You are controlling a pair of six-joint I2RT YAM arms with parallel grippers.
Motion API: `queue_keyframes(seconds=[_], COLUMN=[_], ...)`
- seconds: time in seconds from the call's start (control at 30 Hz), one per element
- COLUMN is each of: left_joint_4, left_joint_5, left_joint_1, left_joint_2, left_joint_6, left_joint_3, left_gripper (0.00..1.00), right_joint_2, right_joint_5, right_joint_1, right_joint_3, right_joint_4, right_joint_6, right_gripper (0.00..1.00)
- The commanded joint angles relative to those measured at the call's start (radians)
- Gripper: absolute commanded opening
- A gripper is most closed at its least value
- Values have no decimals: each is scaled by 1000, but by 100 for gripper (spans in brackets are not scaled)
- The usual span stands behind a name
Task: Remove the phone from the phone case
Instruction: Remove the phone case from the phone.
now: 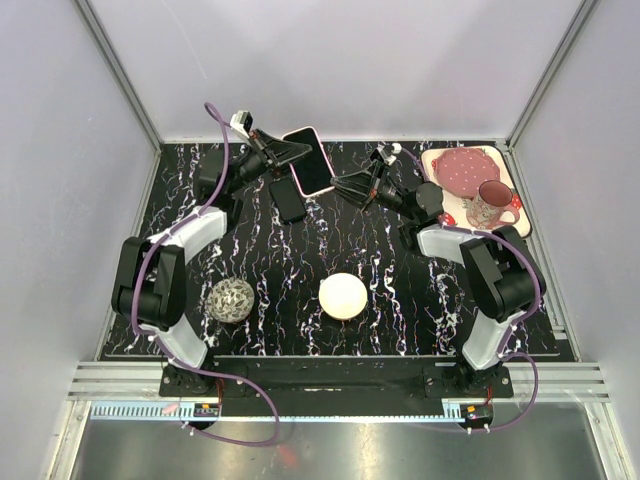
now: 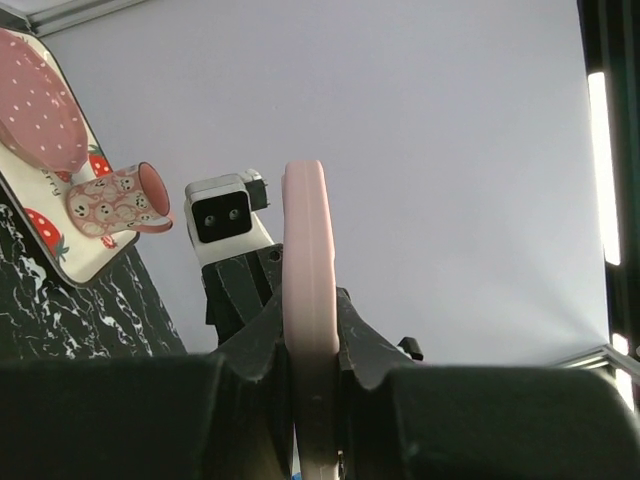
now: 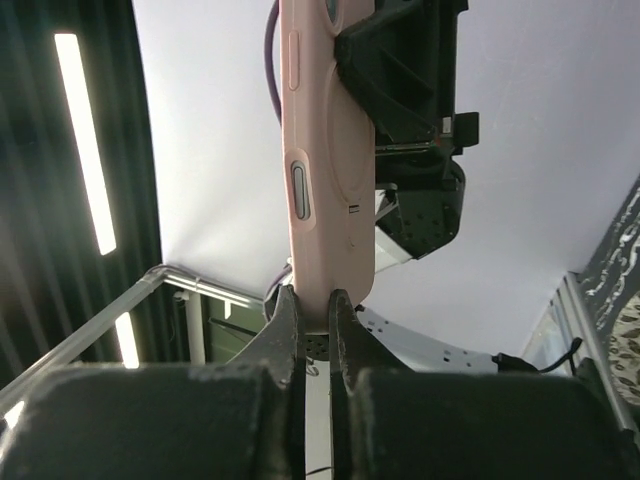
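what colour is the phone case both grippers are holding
Pale pink phone case, best seen in the right wrist view.

I find both arms meeting at the far middle of the table [image 1: 400,300]. The left gripper [image 1: 287,152] clamps the pink phone case [image 1: 310,160] at its left edge, the right gripper [image 1: 345,186] at its near corner. A black slab [image 1: 288,198] lies just beside it, and a mug [image 1: 490,205] stands on the tray [image 1: 450,212]

A black marbled table [image 1: 400,310] carries a speckled ball [image 1: 231,299] and a cream ball [image 1: 343,296], set apart. At the far right, a strawberry tray [image 1: 512,176] holds a pink dotted plate [image 1: 462,168] and a patterned mug [image 1: 487,206].
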Motion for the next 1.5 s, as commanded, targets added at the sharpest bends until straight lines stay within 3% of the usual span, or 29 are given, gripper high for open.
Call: queue_keyframes(seconds=[0.0,0.13,0.33,1.47], left_joint_4=[295,387,345,472], left_joint_5=[58,23,-23,-205], left_joint_1=[-36,-40,-66,-171], left_joint_2=[-133,-154,-214,-269], left_joint_6=[-108,-189,-161,-317], left_joint_3=[65,64,82,191], left_gripper=[0,0,0,0], right_joint_2=[15,20,46,161], right_joint_5=[166,238,315,355], right_joint_1=[14,31,68,158], right_joint_3=[45,47,99,209], right_joint_4=[201,201,199,199], right_joint_6=[184,266,318,346], right_gripper=[0,0,0,0])
